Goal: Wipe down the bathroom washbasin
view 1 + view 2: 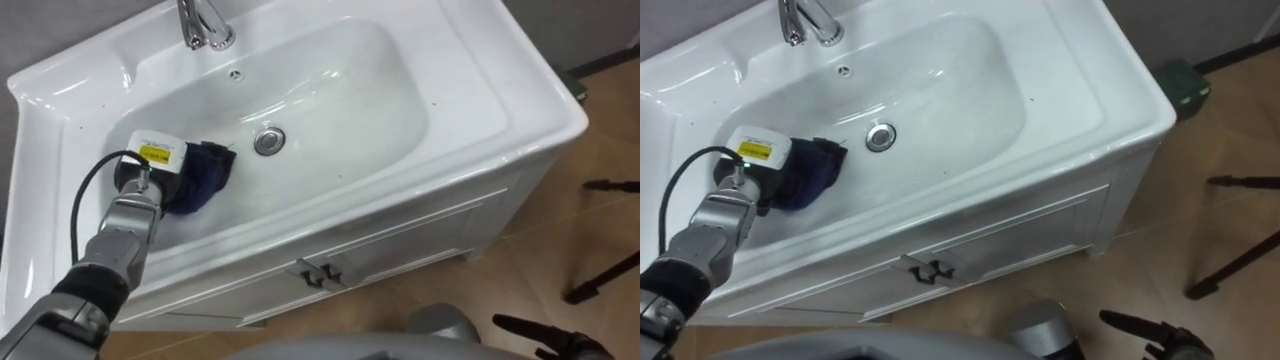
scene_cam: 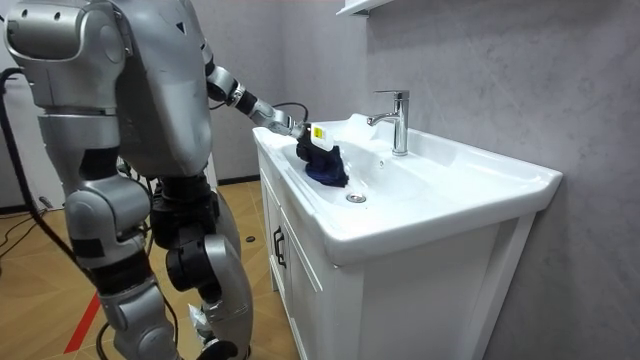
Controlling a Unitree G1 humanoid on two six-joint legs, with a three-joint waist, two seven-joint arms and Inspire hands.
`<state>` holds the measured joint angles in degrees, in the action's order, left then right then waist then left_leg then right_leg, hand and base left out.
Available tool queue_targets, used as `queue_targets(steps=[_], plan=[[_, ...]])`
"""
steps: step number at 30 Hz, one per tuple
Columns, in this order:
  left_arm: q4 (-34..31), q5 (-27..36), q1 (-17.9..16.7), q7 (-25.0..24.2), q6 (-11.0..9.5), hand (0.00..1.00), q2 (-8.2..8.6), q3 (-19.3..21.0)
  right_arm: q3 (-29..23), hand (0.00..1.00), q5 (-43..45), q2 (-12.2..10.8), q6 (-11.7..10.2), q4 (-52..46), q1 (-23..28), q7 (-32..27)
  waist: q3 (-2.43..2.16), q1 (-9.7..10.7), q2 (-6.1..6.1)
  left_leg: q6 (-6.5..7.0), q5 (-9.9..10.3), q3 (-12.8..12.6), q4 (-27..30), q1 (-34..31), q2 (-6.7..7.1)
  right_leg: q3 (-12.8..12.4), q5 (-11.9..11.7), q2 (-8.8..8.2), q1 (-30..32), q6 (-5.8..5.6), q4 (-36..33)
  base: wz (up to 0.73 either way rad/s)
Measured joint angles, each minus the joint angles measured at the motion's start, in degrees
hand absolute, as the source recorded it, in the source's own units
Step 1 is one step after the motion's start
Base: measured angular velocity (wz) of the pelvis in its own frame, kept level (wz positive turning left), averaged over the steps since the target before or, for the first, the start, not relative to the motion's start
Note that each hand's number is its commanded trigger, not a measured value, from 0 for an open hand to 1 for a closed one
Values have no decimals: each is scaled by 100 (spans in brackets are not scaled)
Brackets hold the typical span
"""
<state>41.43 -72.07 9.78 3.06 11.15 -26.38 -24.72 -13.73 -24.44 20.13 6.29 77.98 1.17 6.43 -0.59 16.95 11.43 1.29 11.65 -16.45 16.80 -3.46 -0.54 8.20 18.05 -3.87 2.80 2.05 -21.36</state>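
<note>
Basin [image 1: 520,110] wiping looks under way: the left hand [image 1: 148,178] rests on the dark blue cloth [image 1: 208,172] left of the drain [image 1: 268,141], its grip impossible to tell, and next should sweep rightward across the bowl.

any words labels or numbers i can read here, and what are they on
Nothing can be read.
The yellow sticker on the back of the left robot hand: print too small to read.
The basin, tap, cloth and cabinet: no text.
</note>
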Motion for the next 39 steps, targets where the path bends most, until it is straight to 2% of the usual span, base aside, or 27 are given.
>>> queue_targets(steps=[5, 9, 12, 14, 23, 24, 26, 29, 32, 34, 39], plan=[[-220, -5, -225, -4, 21, 100, 0, 179, 0, 0, -23, -9, 2, -1, 11, 1, 2, -4, 5, 0, 0, 0, 1, 10, -2, -5, 3, -1, 5, 4, -11, -1], [-445, -14, -323, -34, 69, 100, 0, 211, -5, 0, 70, -9, 1, -1, 41, -5, 4, -14, 10, -1, 1, 1, 2, 5, -3, 83, 1, -10, -42, 5, 57, 7], [-594, -13, -451, -67, 79, 100, 1, 258, -9, 0, 242, -9, 5, -12, 90, -4, 6, -87, 12, -2, 1, 0, 6, 10, -3, 91, 1, -13, -53, 5, 60, 0], [-650, -14, -478, -83, 80, 100, 1, 268, -5, 0, 281, -8, 10, -28, 113, -15, 6, -165, 12, -1, 1, -4, 31, 11, -6, 80, 2, -13, -57, 6, 56, -6], [-769, -4, -551, -136, 206, 100, 3, 270, 11, 0, 220, -4, 93, -72, 98, -116, 13, -218, 2, -3, 2, -12, 59, 13, -21, 83, 32, -11, -46, 42, 20, -3], [-758, 6, -538, -97, 207, 100, 10, 285, 13, 0, 221, -4, 94, -80, 92, -161, 14, -279, 0, -3, 2, -11, 60, 7, -20, 22, 46, -10, 9, 48, -37, -22], [-620, 40, -496, 32, 209, 100, 145, 443, 81, 0, 162, -4, 92, -90, 97, -217, 22, -329, -14, -4, 2, -10, 61, 1, -19, -5, 57, -11, 41, 54, -76, -12], [-295, 73, -365, 337, 215, 100, 319, 614, 247, 0, 81, -24, 123, -188, 77, -317, 25, -387, -53, -26, -8, -11, 70, -98, -18, -10, 98, -27, 215, 75, -226, 0], [341, 73, 318, 687, 221, 100, 484, 762, 311, 0, -226, -226, 130, -184, -148, -462, 69, -498, -258, -63, -30, -31, 214, -415, -35, -19, 179, -58, 647, 127, -608, 4], [727, 105, 688, 813, 225, 100, 582, 891, 425, 0, -225, -285, 126, -197, -255, -500, 114, -517, -344, -66, -29, -68, 380, -611, -93, -53, 169, -28, 840, 159, -724, -2], [1712, 587, 1476, 1050, 229, 100, 686, 896, 818, 0, -245, -303, 103, -201, -509, -501, 128, -502, -416, -84, -31, -77, 667, -997, -226, -92, 117, 36, 1222, 249, -916, -8]])
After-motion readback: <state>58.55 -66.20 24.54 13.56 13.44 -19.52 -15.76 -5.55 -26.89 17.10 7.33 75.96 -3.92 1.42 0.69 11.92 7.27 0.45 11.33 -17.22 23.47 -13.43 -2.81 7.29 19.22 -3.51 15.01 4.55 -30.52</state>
